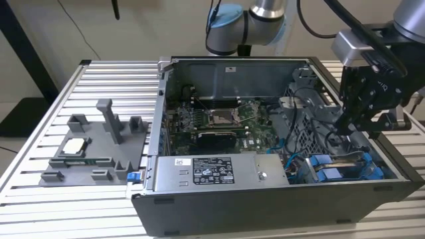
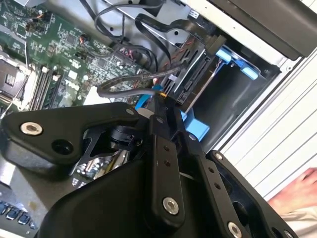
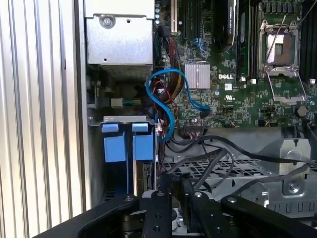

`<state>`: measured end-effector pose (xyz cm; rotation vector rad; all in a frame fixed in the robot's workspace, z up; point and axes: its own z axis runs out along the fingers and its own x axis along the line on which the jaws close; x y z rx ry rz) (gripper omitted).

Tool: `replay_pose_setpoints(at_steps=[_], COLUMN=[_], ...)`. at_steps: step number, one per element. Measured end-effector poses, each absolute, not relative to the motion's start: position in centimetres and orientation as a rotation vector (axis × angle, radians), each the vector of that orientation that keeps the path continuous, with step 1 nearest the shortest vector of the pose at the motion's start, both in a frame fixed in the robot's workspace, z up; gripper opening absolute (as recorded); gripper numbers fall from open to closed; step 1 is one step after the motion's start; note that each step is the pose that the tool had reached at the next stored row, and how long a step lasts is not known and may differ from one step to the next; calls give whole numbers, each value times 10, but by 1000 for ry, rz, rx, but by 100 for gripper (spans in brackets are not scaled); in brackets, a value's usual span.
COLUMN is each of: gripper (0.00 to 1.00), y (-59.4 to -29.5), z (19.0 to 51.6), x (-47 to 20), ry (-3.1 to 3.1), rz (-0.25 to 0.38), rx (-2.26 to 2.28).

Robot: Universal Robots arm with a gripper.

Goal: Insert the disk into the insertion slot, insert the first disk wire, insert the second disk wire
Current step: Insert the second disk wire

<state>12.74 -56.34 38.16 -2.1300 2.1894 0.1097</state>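
Blue-framed disk (image 2: 194, 79) sits in insertion slot (image 2: 233, 99), at case corner. Gripper (image 2: 161, 99) fingers pinched together on grey disk wire (image 2: 121, 85) nr disk's rear edge. Wire prob. light, floppy; best held by its stiff connector end.

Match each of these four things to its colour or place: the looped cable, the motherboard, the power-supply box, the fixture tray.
Things:
1. looped cable
2. motherboard
3. power-supply box
4. fixture tray

Colour or place:
A. outside the case, on the slatted table
B. green
C. inside the case, bearing a white label
D. blue

Pairs: 1-D, 2-B, 3-C, 4-A
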Motion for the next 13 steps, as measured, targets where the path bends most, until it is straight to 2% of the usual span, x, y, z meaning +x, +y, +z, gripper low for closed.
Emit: replay_pose_setpoints(at_steps=[13], gripper=[19], y=[-567], z=[373], x=[130], ry=[2189], rz=[110], rx=[-2130])
